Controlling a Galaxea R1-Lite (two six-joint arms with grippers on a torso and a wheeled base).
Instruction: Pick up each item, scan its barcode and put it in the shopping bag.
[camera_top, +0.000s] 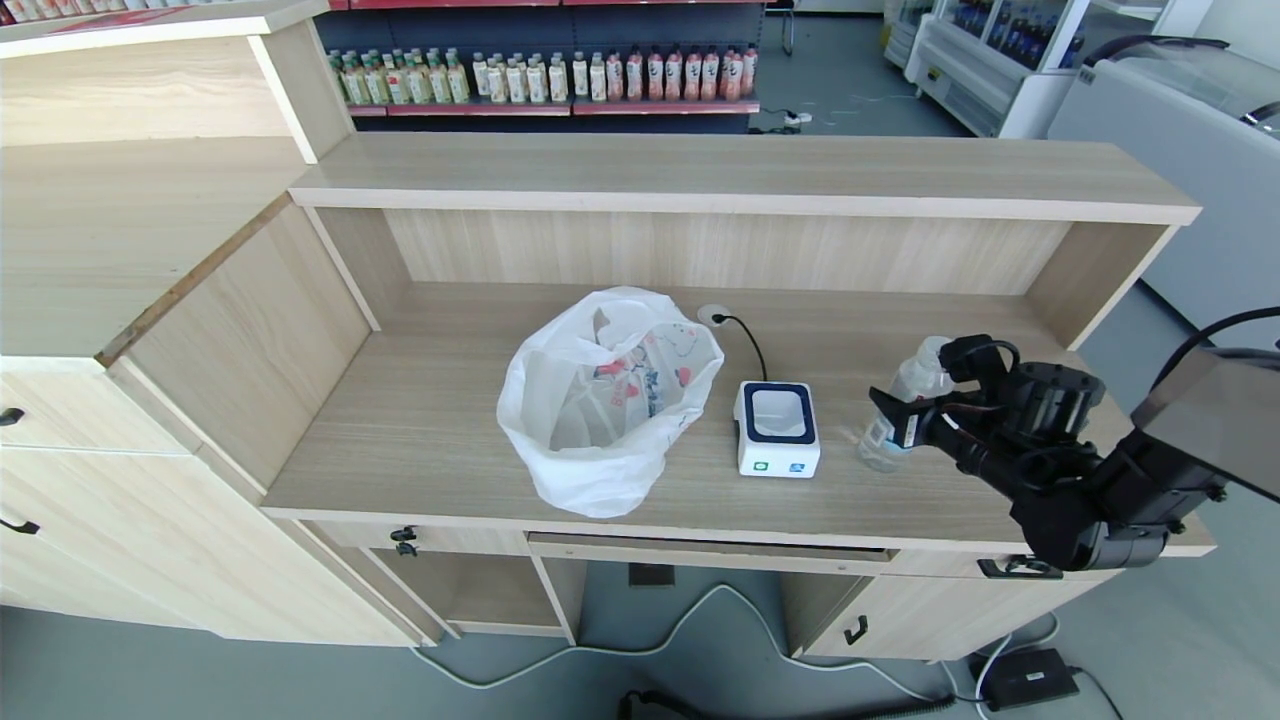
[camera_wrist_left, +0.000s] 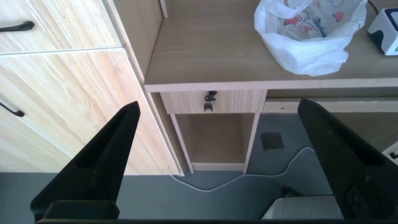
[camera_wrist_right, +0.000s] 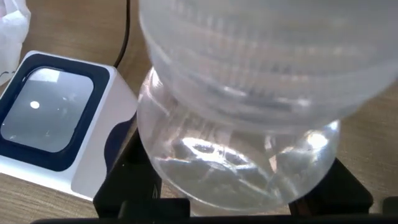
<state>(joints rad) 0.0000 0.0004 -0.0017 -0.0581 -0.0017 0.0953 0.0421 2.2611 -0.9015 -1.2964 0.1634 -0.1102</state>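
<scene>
Ribbed clear plastic bottle (camera_wrist_right: 236, 143) sits gripped by right end effector (camera_top: 893, 425).

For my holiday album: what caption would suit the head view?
Right gripper holds a clear bottle beside the barcode scanner, the white shopping bag open on the counter.

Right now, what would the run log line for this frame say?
right hand: shut on bottle, right of scanner | left hand: open, empty | bag: open, left of scanner
</scene>
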